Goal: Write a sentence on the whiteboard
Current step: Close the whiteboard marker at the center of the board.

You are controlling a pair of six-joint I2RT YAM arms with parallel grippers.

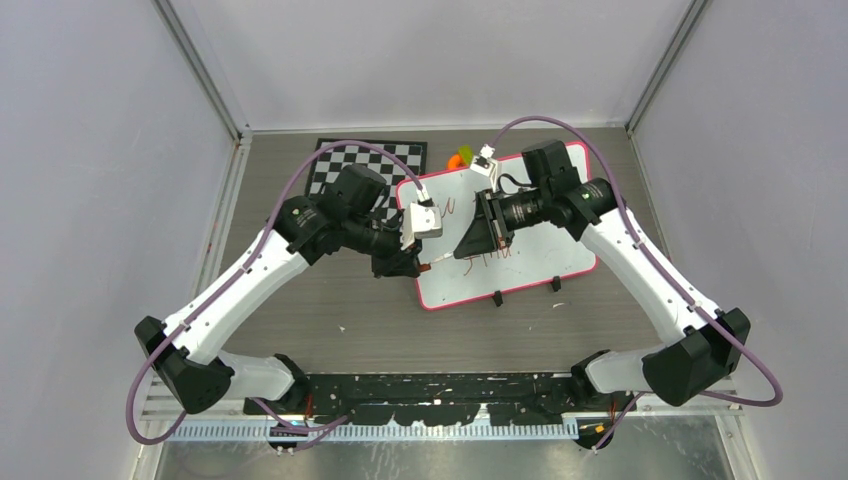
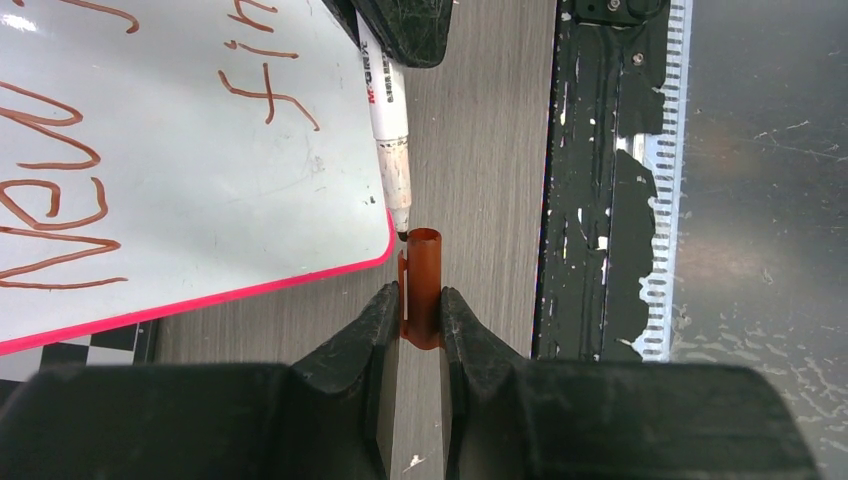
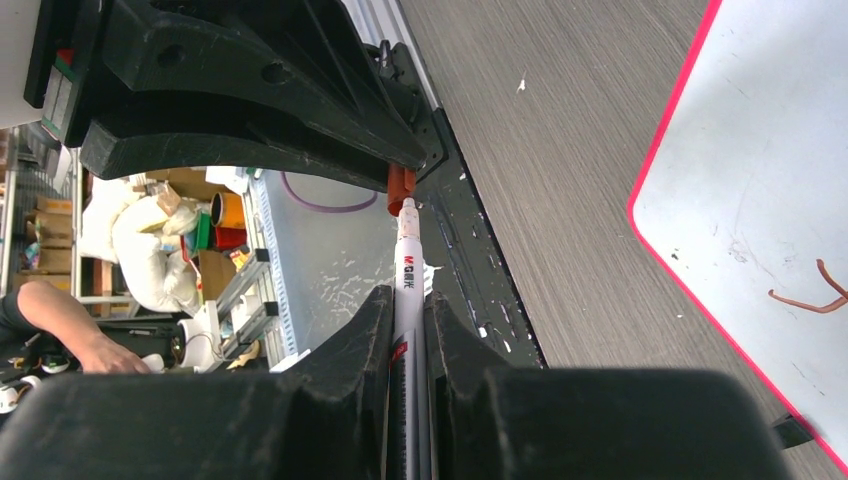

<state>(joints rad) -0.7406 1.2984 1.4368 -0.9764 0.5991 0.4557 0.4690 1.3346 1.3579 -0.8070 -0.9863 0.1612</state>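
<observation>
Grey woodgrain table point(image 1: 330, 300) under whiteboard point(image 1: 460, 285), pale walls point(image 1: 430, 60)

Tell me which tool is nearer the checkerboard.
Left. The left tool, gripping the cap, sits just off the whiteboard's left edge, below the checkerboard in the top view; the right tool, gripping the marker, is farther right, over the whiteboard.

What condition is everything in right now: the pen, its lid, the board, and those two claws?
marker: uncapped, tip at the cap's mouth, not inside.
cap: off the marker, open end facing the tip.
whiteboard: flat on the table, written on.
sentence: reddish-brown handwriting, only partly in view.
left gripper: shut on the cap.
right gripper: shut on the marker.
</observation>
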